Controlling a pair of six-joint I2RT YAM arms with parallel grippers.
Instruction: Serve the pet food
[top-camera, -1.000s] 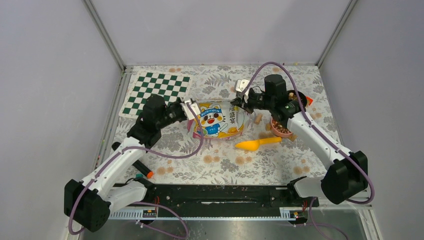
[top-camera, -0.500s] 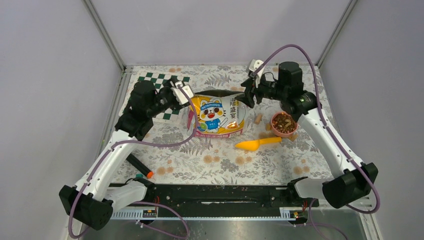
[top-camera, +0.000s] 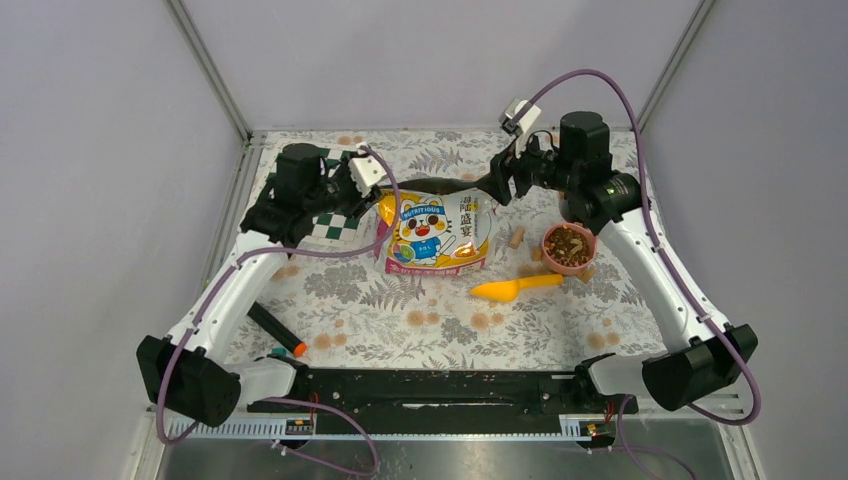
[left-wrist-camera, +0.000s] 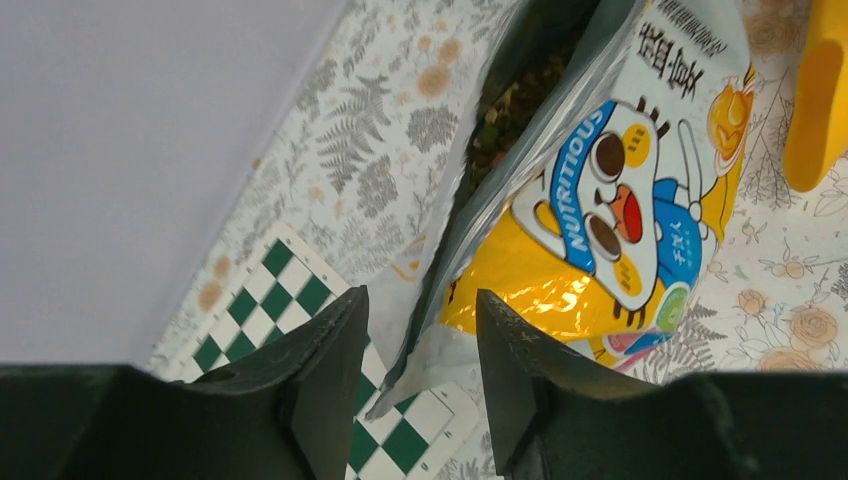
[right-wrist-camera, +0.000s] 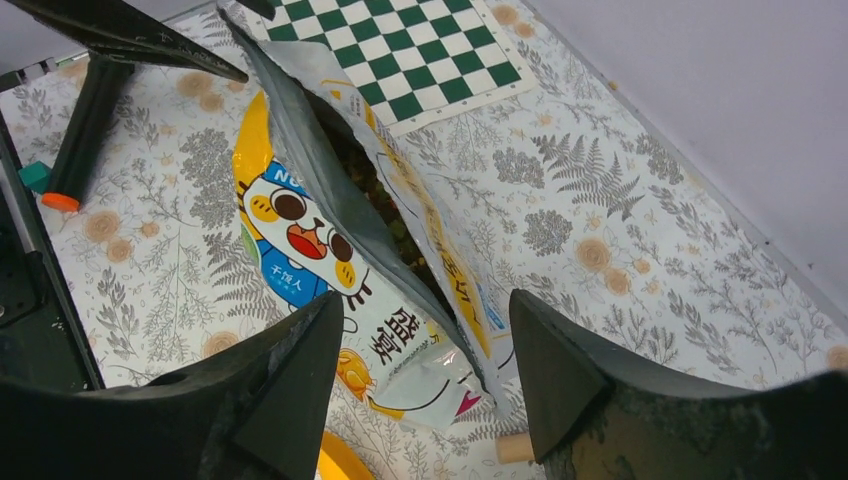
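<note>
The step in hand looked like readying the bag (top-camera: 435, 232) for scooping: it stood upright near the middle of the desk (top-camera: 440, 330), mouth gaping, with one arm at each top corner. The left tool (left-wrist-camera: 420, 297) was spread, the bag's corner lying loose between its fingers rather than pinched, and the right tool (right-wrist-camera: 425, 298) was spread wider still around the opposite corner. The pet food (left-wrist-camera: 497, 103) showed as dark kibble inside the open mouth, and more of it already sat in the pink bowl (top-camera: 563, 268) just right of the bag. Next, I judged, one tool would need to steady the rim while the other fetched the yellow scoop (top-camera: 512, 288) lying in front of the bowl. Counted: one bag, two bowls, one scoop, one black marker (top-camera: 274, 331), one checkered mat (right-wrist-camera: 430, 50), and one tan cork piece (top-camera: 516, 238) between bag and bowl.
</note>
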